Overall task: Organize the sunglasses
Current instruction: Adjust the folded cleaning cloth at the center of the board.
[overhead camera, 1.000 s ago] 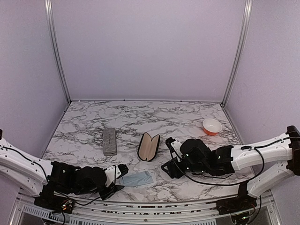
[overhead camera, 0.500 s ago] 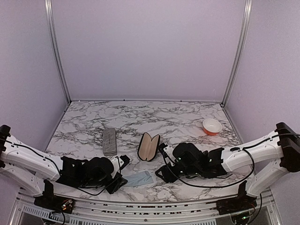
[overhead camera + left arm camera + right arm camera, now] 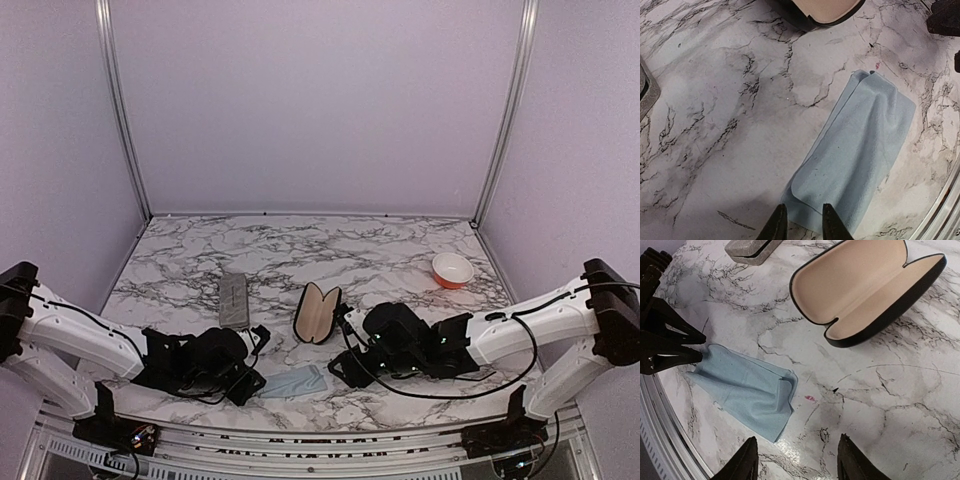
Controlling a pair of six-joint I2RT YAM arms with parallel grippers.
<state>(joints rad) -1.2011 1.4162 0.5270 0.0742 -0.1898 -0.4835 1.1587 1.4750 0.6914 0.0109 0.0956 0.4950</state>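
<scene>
Where the sunglasses are cannot be told. One glossy black oval case (image 3: 855, 285) lies open with its tan lining up. One grey rectangular case (image 3: 233, 300) lies shut. One soft blue cloth (image 3: 860, 150) lies creased on the marble bench (image 3: 300, 250), a corner of it between the left claw's (image 3: 801, 222) narrowly parted fingers. The right claw (image 3: 797, 460) gapes wide and empty.

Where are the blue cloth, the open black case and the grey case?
blue cloth (image 3: 860, 160), left wrist view, middle of the fabric
open black case (image 3: 855, 285), right wrist view, its tan lining
grey case (image 3: 234, 300), top view, middle of its lid
</scene>
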